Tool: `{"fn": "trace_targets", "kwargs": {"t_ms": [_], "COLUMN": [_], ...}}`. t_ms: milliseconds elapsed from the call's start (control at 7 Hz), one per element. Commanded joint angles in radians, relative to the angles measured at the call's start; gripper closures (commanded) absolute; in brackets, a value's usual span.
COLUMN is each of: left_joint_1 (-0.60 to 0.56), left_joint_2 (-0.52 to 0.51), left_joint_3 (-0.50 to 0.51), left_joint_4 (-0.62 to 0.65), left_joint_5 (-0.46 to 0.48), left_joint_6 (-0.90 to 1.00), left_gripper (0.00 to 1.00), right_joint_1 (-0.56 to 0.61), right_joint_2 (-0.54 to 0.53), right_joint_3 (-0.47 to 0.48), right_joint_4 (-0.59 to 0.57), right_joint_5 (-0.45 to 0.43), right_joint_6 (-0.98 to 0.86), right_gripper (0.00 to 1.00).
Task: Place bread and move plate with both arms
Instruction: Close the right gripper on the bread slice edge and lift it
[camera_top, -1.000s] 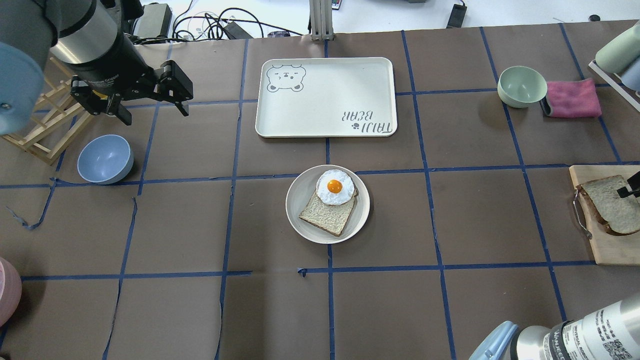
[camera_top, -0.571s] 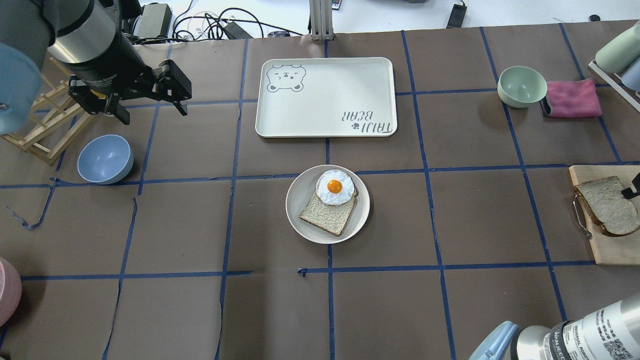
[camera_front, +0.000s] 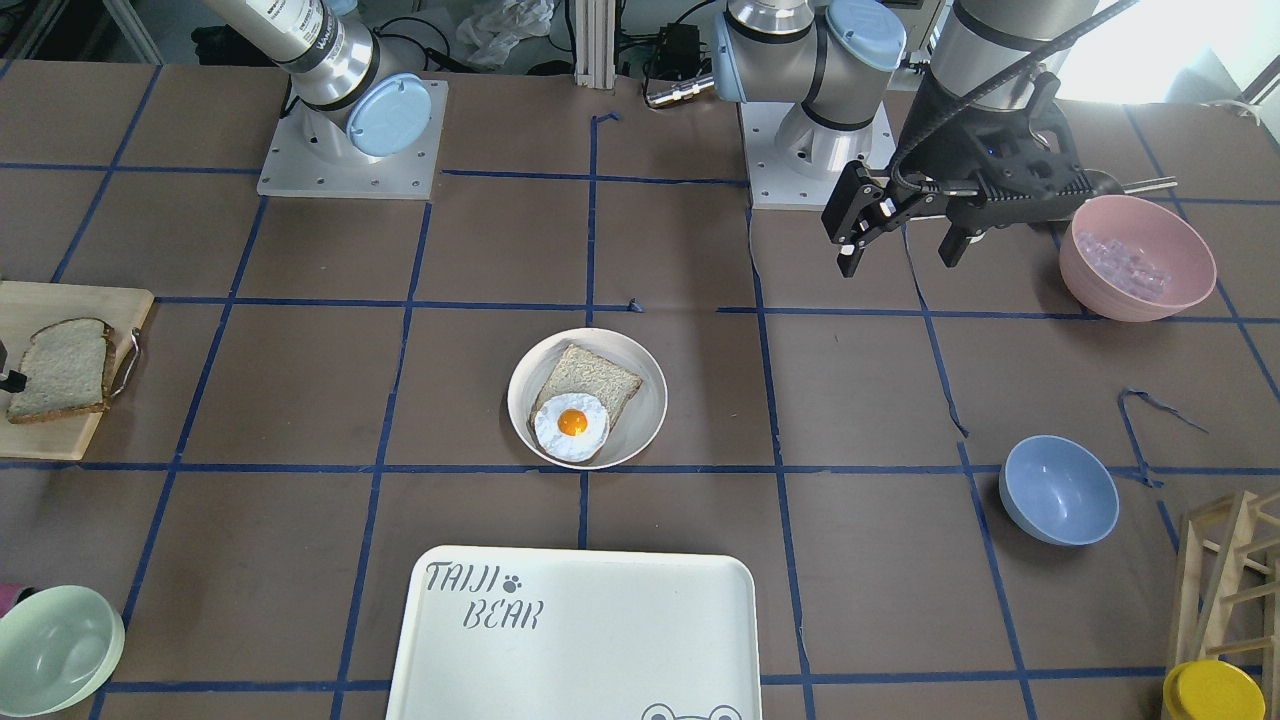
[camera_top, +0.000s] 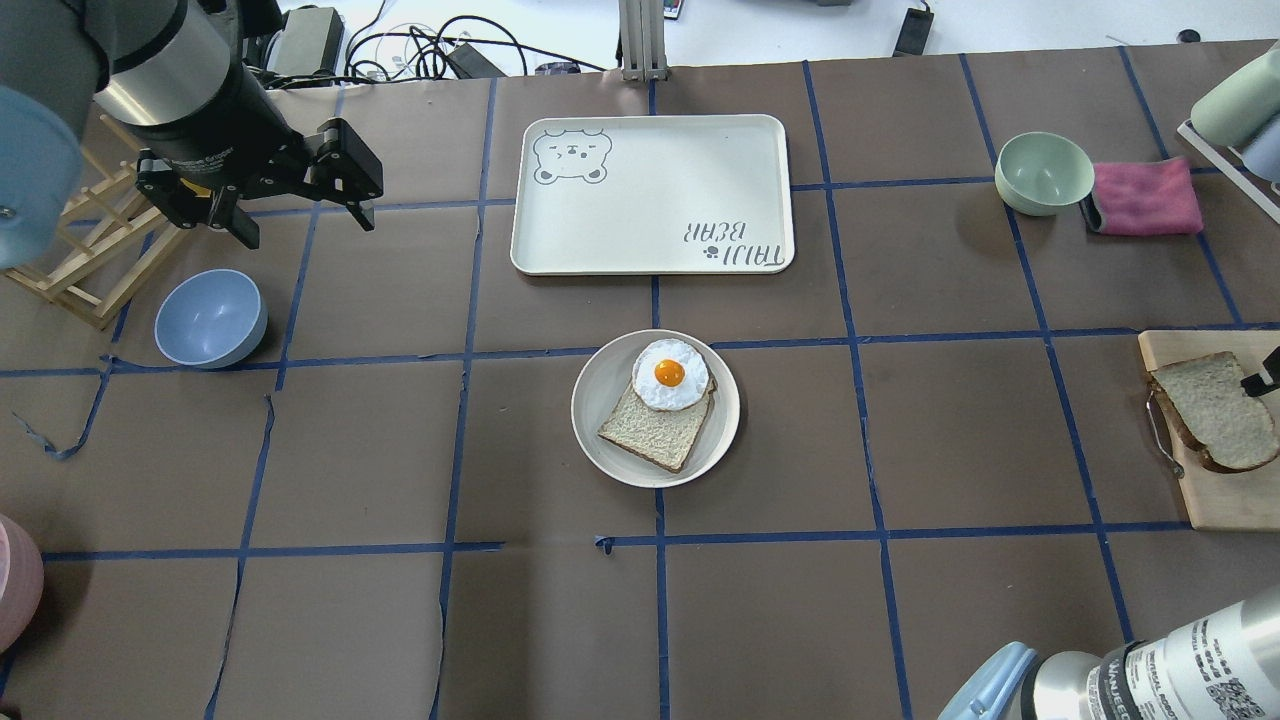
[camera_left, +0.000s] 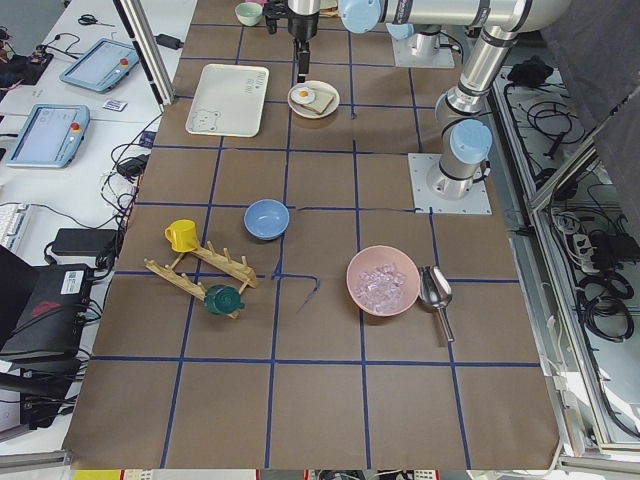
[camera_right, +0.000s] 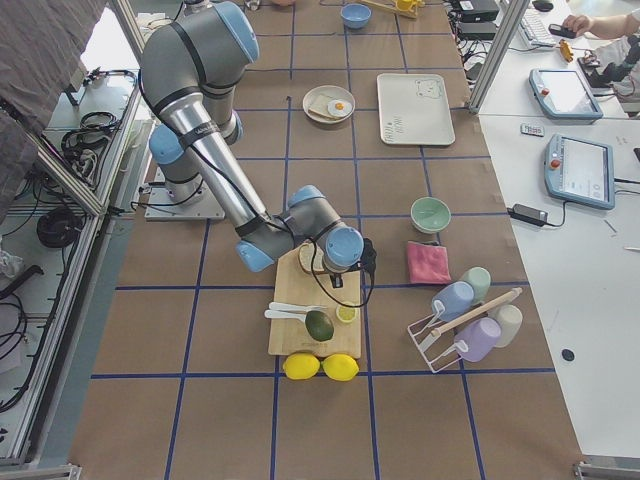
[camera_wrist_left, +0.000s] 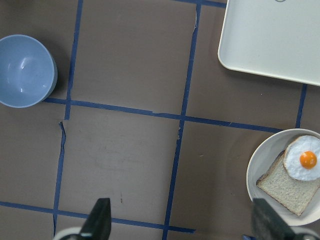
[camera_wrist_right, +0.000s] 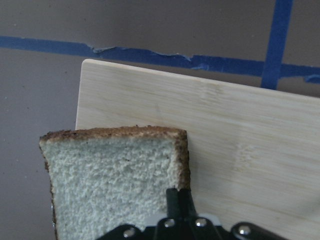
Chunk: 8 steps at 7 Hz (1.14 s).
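The bread (camera_top: 1205, 408), dark-crusted, lies over a wooden cutting board (camera_top: 1225, 505) at the table's right edge. My right gripper (camera_wrist_right: 179, 199) is shut on the bread's (camera_wrist_right: 110, 185) crust edge; only a fingertip of it shows in the overhead view (camera_top: 1262, 378). The bread also shows in the front view (camera_front: 60, 368). The cream plate (camera_top: 592, 405) sits mid-table and holds a lighter slice with a fried egg (camera_top: 668, 375). My left gripper (camera_top: 307, 230) is open and empty, above the table's far left, well away from the plate (camera_wrist_left: 252, 175).
A white TAIJI BEAR tray (camera_top: 650, 195) lies behind the plate. A blue bowl (camera_top: 210, 318) and a wooden rack (camera_top: 85, 255) are near my left gripper. A green bowl (camera_top: 1043, 172) and pink cloth (camera_top: 1145, 195) are at the back right. A pink bowl (camera_front: 1135, 255) stands near my left arm.
The bread has shifted and turned a little on the board with my right gripper on it. My left gripper has barely moved.
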Motion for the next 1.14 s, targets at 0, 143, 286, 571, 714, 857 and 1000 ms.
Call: {"fn": "trace_targets", "kwargs": {"t_ms": [0,143,286,571,714,857,1000], "left_joint_1": [-0.001,0.001,-0.001,0.001,0.002,0.002,0.001], "left_joint_2": [0.000,-0.001,-0.001,-0.004,-0.009,-0.008,-0.004], "left_joint_3": [0.000,0.002,0.002,0.005,0.010,0.008,0.008], "left_joint_4": [0.001,0.001,0.001,0.001,0.001,0.001,0.001], "left_joint_5": [-0.003,-0.003,-0.003,-0.003,-0.005,-0.003,-0.003], "left_joint_6": [0.000,0.000,0.000,0.000,0.000,0.000,0.000], "left_gripper": [0.00,0.00,0.00,0.00,0.00,0.00,0.00], "right_joint_1": [0.000,0.000,0.001,0.041,0.072,0.110,0.144], "right_joint_2": [-0.007,-0.007,-0.010,-0.130,-0.169,-0.193,-0.230], "right_joint_3": [0.000,0.001,0.000,0.000,-0.012,-0.023,-0.055], "right_joint_4": [-0.025,-0.048,-0.049,-0.024,0.002,0.006,0.065], "right_joint_5": [-0.035,-0.039,-0.041,-0.094,-0.113,-0.119,-0.133], "right_joint_6": [0.008,0.008,0.008,0.043,0.062,0.066,0.112], "right_gripper": [1.00,1.00,1.00,1.00,1.00,1.00,1.00]}}
